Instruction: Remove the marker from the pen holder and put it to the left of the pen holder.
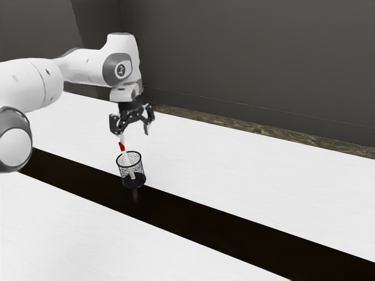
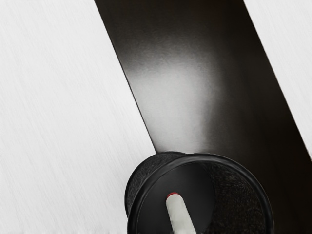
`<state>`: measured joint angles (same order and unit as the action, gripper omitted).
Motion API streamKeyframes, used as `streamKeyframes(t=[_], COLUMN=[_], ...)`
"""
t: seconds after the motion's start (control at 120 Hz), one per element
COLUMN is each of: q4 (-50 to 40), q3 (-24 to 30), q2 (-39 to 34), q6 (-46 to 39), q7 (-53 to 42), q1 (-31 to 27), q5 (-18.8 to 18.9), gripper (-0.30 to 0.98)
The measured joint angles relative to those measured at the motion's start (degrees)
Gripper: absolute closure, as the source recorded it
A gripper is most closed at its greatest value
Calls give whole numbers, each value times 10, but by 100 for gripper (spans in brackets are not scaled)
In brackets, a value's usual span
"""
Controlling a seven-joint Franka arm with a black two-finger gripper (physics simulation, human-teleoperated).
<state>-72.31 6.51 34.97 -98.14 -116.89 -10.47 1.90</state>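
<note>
Dark grey walls (image 1: 246, 64) stand behind a broad white tabletop (image 1: 258, 175) crossed by a glossy black strip (image 1: 193, 211), and beside that strip's edge the work is set out. The black two-finger gripper (image 1: 135, 132) hangs above the round black wire-mesh pen holder (image 1: 131, 170), its fingers spread wide with nothing clasped between them. Just below it is the slim white marker with a red band (image 1: 126, 159), its red part projecting above the pen holder's rim and its lower end down inside, near the floor of the pen holder. The marker leans rather than standing straight, and its top comes up close to one of the fingers; whether they touch, I cannot tell. The pen holder itself is upright, its base at the border where white surface meets black strip. As for progress, the hand is over the pen holder, but the marker is neither gripped nor lifted, so the task looks to be at its approach stage. Left to do, I judge, are centring the fingers around the marker, closing on it, drawing it clear of the pen holder's rim, and laying it down to the left of the pen holder.
</note>
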Motion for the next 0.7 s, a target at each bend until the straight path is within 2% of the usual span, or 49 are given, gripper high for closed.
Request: streamKeyframes(t=[0.108, 0.242, 0.308, 0.492, 0.7], q4=[-9, -27, -70, -97, -93], q3=[-16, -46, -48, -49, -49], q2=[-6, -6, -28, -27, -18], q6=[-6, -15, -31, -70, -96], q7=[-46, -44, -41, -35, -37], q1=[-6, -8, -15, -18, -19], q5=[-25, -36, -46, -67, -74], gripper=[1, 0, 1, 8, 20])
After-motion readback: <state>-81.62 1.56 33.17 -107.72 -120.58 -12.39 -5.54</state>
